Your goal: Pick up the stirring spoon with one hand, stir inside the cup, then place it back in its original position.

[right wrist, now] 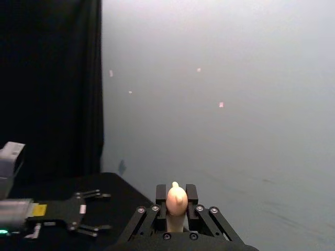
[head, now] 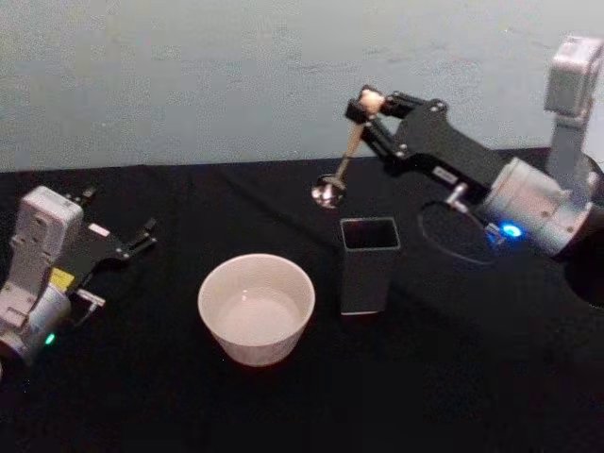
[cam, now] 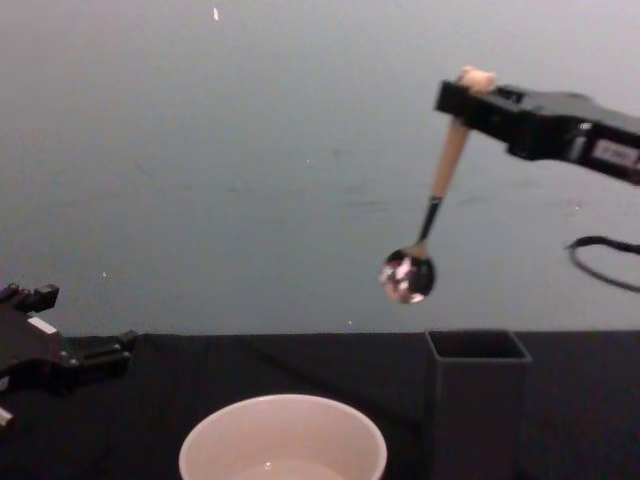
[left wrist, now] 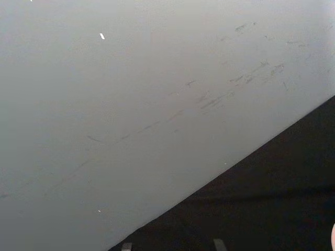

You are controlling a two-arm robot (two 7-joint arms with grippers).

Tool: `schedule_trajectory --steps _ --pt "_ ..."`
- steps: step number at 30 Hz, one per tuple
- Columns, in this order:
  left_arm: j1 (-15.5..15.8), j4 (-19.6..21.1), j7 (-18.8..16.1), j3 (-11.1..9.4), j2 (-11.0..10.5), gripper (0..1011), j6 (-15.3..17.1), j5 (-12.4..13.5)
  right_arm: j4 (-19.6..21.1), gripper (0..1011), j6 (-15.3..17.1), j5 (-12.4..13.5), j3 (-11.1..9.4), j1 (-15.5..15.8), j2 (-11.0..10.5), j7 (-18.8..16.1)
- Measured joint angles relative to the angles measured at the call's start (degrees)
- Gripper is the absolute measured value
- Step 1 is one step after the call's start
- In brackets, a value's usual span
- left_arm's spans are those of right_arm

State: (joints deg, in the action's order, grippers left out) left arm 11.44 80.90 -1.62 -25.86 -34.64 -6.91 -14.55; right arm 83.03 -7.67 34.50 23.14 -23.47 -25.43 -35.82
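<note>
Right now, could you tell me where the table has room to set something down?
Bare table between the left tool and the cup, and in front of cup and holder. Crowded: the gap between those two, and behind it, where the right tool holds the stirring spoon.

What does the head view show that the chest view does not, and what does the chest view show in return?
Head view: the whole cup down to its base, and a blue light behind the right gripper. Chest view: from the side, the bowl of the stirring spoon hangs in the air, higher than the rim of the holder and slightly left of it. Both: the right gripper shut on the spoon's bear-head end, cup and holder on the black table, and the left gripper open, parked at the left.
</note>
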Motion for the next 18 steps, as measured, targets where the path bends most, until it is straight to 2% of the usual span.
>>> schedule_trajectory --steps 8,14,18 --pt "0.0 0.0 0.0 0.0 0.0 1001 0.0 0.0 -2.34 213 -0.09 -1.11 3.48 -1.97 2.6 -1.84" --pt "0.0 0.0 0.0 0.0 0.0 1001 0.0 0.0 -5.21 213 -0.76 -3.35 6.82 -3.18 4.44 -2.96" --pt "0.0 0.0 0.0 0.0 0.0 1001 0.0 0.0 -6.79 213 -0.92 -4.21 7.91 -3.49 5.24 -3.21"
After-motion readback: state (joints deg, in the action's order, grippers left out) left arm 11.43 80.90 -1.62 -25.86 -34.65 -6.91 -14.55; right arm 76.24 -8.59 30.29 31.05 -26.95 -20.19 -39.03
